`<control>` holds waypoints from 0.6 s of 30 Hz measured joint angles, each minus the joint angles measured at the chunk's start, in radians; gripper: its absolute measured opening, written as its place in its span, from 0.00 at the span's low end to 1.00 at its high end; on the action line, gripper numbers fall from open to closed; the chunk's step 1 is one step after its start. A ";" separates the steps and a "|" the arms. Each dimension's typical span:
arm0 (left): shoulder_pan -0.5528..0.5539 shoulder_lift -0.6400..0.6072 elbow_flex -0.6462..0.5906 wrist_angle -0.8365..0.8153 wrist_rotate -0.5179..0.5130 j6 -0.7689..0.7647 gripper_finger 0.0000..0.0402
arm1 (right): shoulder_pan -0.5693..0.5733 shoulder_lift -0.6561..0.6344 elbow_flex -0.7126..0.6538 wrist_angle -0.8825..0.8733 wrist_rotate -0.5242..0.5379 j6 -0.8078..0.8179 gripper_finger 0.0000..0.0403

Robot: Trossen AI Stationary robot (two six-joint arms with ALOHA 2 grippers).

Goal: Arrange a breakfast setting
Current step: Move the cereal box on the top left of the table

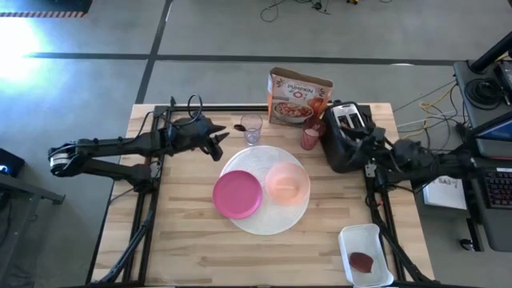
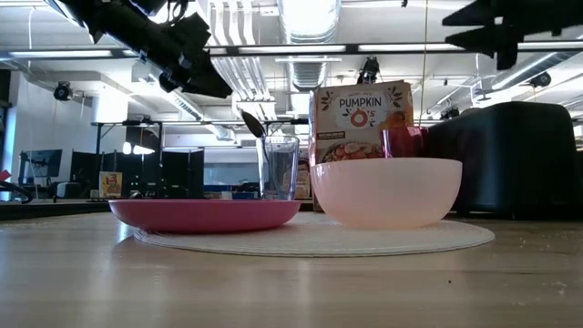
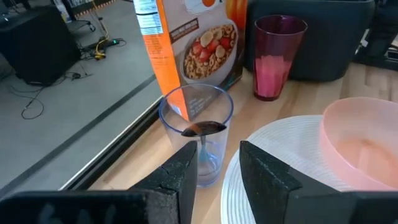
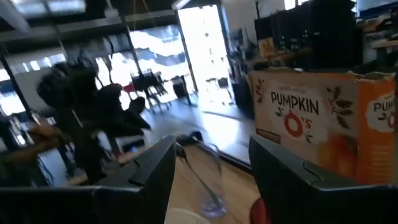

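A large white round mat (image 1: 258,220) lies mid-table and carries a magenta plate (image 1: 238,194) and a peach bowl (image 1: 287,182). Behind it a small clear glass (image 1: 251,128) stands on the wood with the spoon (image 3: 202,129) in it. The spoon's dark bowl end is up and leans on the rim toward my left gripper. A translucent pink cup (image 1: 310,138) and the orange cereal box (image 1: 298,98) stand farther back. My left gripper (image 3: 217,165) is open, just short of the glass. My right gripper (image 4: 211,168) is open, raised over the black toaster (image 1: 346,132).
The black toaster stands at the back right beside the pink cup. A white tray (image 1: 366,254) with a dark red item sits at the near right corner. Bare wood lies along the table's near edge and on its left side.
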 joint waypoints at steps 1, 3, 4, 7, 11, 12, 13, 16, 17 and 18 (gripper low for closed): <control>0.000 0.000 0.000 0.000 0.000 0.000 0.26 | 0.000 0.039 0.040 -0.033 0.000 -0.017 0.48; 0.000 0.000 0.000 0.000 0.000 0.000 0.26 | 0.000 0.108 0.124 -0.100 0.000 -0.059 0.48; 0.000 0.000 0.000 -0.001 0.000 0.000 0.26 | 0.000 0.141 0.167 -0.145 0.001 -0.079 0.48; 0.000 0.000 0.000 -0.011 0.000 0.000 0.26 | 0.000 0.223 0.288 -0.308 0.037 -0.128 0.48; 0.000 0.000 0.000 -0.022 0.000 -0.002 0.26 | -0.024 0.317 0.417 -0.494 0.134 -0.129 0.48; 0.000 0.000 0.000 -0.024 0.000 -0.002 0.26 | -0.035 0.337 0.442 -0.529 0.142 -0.127 0.48; 0.000 0.000 0.000 -0.026 0.000 -0.003 0.26 | -0.048 0.355 0.466 -0.558 0.145 -0.119 0.48; 0.000 0.000 0.000 -0.026 0.000 -0.001 0.26 | -0.095 0.402 0.533 -0.615 0.145 -0.092 0.48; 0.000 0.000 0.000 -0.026 0.000 -0.001 0.26 | -0.112 0.417 0.552 -0.631 0.145 -0.081 0.48; 0.000 0.000 0.000 -0.026 0.000 -0.001 0.26 | -0.130 0.432 0.571 -0.645 0.145 -0.075 0.48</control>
